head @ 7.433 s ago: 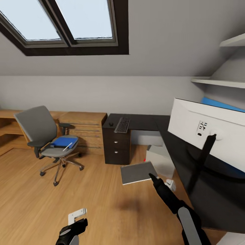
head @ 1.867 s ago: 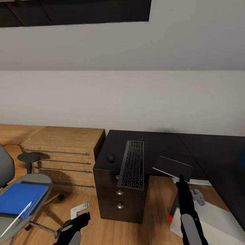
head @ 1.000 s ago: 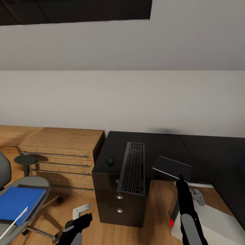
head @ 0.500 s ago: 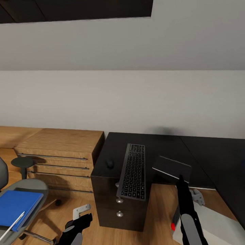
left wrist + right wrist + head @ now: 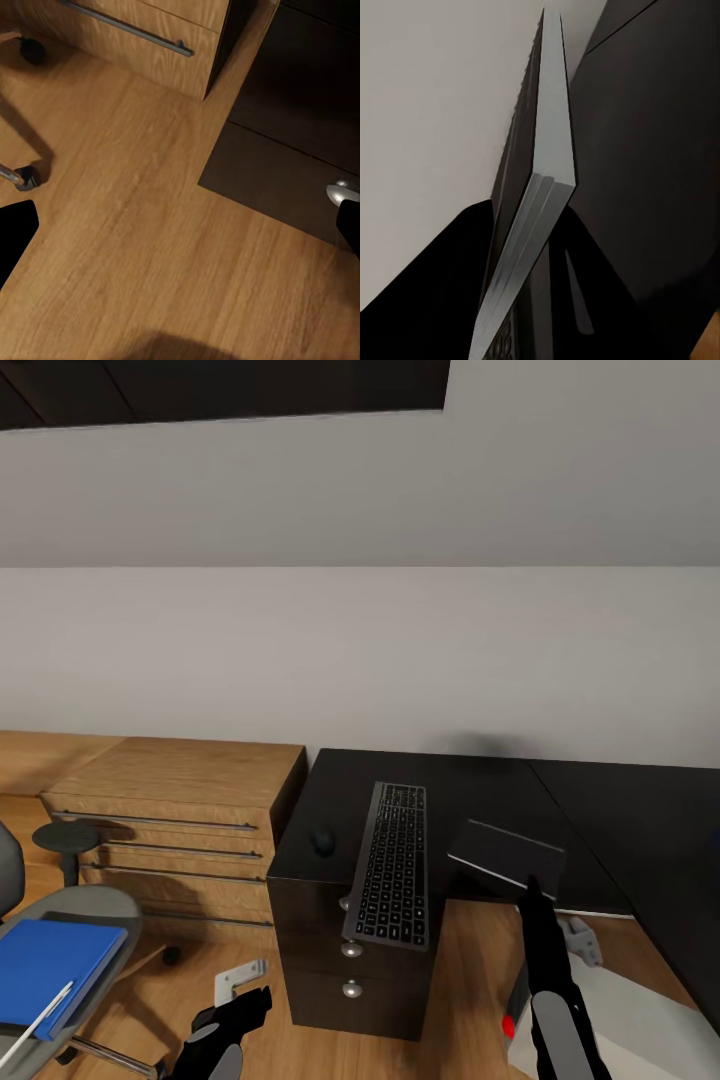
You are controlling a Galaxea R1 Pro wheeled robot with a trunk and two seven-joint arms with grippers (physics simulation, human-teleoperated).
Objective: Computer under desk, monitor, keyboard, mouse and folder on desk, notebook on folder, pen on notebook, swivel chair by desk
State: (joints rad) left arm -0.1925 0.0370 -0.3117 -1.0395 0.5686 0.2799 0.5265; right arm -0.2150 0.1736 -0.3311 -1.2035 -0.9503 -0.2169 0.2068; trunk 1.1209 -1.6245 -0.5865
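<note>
Two tools: the right tool (image 5: 530, 882) grips a grey notebook (image 5: 506, 855) above the desk (image 5: 480, 785); the left tool (image 5: 245, 1000) hangs open.

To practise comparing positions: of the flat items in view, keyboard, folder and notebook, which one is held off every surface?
The grey notebook, gripped by the right gripper; the keyboard lies on the desk, the folder on the chair.

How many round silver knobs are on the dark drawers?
2 show fully: one silver knob under the grey keyboard's overhanging end, another knob below it. A third seems to peek beside the keyboard edge, mostly hidden.
</note>
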